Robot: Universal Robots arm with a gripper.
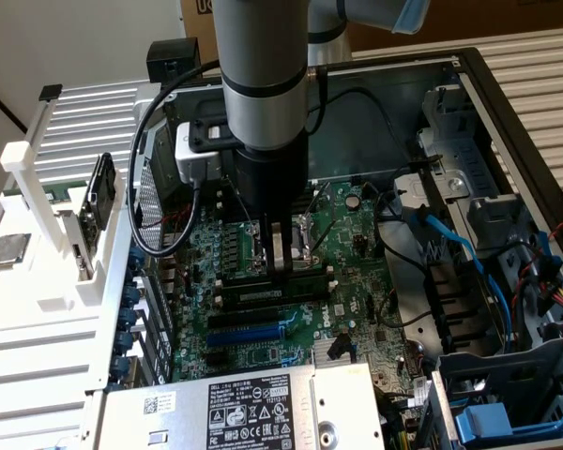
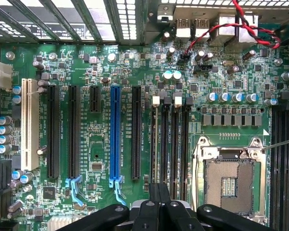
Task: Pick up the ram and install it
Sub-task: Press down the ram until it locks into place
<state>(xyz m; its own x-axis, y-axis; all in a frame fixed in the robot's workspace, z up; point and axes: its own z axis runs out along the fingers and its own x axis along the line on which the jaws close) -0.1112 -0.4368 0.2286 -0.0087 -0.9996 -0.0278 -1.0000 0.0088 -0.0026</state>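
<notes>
At the near edge of the computer case (image 1: 507, 84), a grey metal box (image 1: 244, 408) with a printed label is lying over the motherboard (image 1: 357, 309). Behind it, the blue slot (image 1: 249, 330) is running across the board. Just beyond, the ram (image 1: 263, 293) is standing on its edge in one of the black memory slots (image 2: 176, 139), near the middle of the board. I am holding my gripper (image 1: 280, 255) directly above the ram, with its fingers pressed together and gripping nothing; I cannot tell if the tips are touching the stick. Further back, the processor socket (image 2: 229, 180) is sitting open beside the slots.
</notes>
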